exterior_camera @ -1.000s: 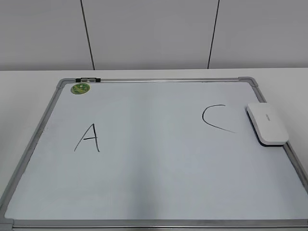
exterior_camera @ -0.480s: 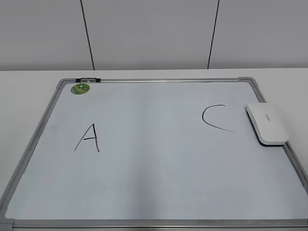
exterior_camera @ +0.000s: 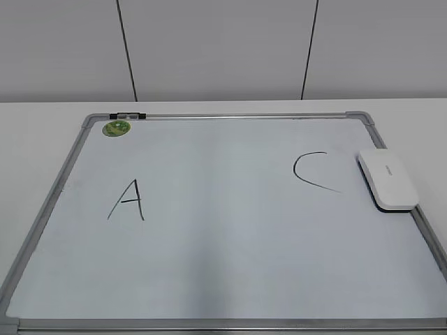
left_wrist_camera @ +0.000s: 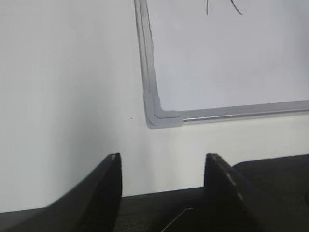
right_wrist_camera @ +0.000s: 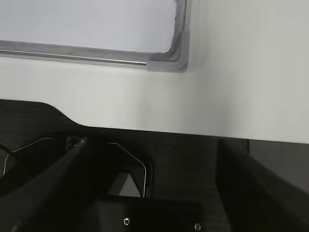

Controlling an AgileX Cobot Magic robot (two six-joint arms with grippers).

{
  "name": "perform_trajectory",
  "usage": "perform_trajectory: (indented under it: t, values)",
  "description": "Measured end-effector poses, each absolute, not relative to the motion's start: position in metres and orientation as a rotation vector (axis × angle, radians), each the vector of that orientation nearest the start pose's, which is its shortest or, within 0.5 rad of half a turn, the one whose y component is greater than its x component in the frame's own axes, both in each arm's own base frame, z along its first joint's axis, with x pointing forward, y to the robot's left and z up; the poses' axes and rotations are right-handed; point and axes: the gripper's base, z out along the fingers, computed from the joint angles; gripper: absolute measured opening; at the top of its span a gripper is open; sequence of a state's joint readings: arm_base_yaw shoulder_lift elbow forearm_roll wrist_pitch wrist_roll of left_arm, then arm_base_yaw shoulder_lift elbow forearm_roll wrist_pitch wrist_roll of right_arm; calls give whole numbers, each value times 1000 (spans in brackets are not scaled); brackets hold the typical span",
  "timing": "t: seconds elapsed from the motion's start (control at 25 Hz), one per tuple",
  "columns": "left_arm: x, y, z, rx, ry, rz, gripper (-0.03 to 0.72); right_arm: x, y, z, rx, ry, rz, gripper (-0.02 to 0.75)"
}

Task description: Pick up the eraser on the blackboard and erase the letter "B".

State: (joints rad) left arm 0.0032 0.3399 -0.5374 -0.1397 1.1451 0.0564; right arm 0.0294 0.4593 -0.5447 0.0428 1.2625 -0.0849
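Both pincers off-board, open | eraser (exterior_camera: 388,179) on blackboard (exterior_camera: 230,265) right edge

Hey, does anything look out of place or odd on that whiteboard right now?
Slightly. The eraser lies askew across the blackboard's right frame edge, overhanging it. Only the A and C are written; no B shows.

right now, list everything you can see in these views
board: 1, white with silver frame, flat on table
A: 1, black, board's left
C: 1, black, board's right
B: none visible
eraser: 1, white, board's right edge beside C
magnet: 1, green, board's top left corner
clip: 1, black and silver, top frame above magnet
table: 1, white, under board
left gripper: 1, black, open, off board's near left corner
right gripper: 1, black, open, off board's near right corner
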Motion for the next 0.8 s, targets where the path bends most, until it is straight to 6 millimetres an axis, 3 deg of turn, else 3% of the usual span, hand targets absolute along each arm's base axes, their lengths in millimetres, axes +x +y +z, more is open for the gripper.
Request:
perform_trajectory:
  t: [0.6, 0.8]
  values:
    - [44, -10, 272, 45, 2398, -138, 409, 58, 2, 256, -79, 2584, -1, 588]
    - [44, -10, 272, 46, 2399, -134, 496, 58, 2, 256, -77, 2584, 0, 588]
